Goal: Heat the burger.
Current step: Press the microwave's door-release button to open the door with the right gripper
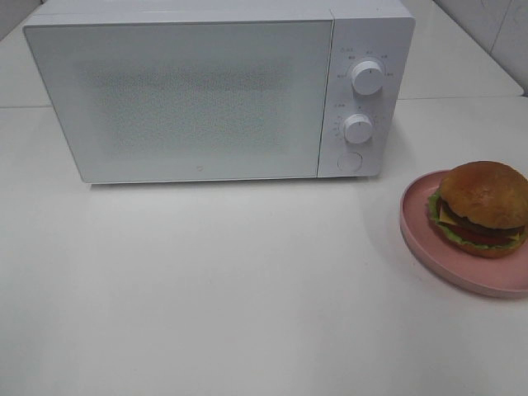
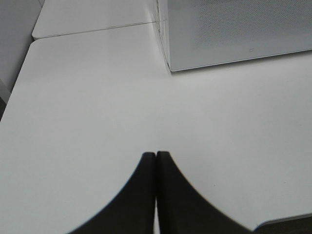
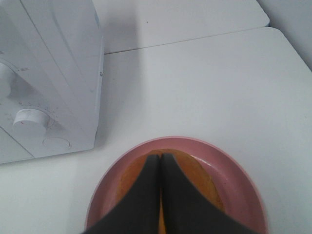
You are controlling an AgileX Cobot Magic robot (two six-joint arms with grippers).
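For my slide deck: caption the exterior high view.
Closed white microwave on a white table; burger sits on a pink plate at its right.

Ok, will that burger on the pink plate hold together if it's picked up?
It may shift: the burger is stacked layers, lettuce and cheese poking out, so a side pinch could slide them. Its glossy domed bun looks slippery. The low rim of the pink plate would hardly stop a push.

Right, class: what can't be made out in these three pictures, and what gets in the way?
- Microwave interior: high view, closed speckled door hides it.
- Dial labels: high view, too small to read.
- Burger: right wrist view, mostly behind the shut right gripper.
- Plate: high view, cut off by the right edge.
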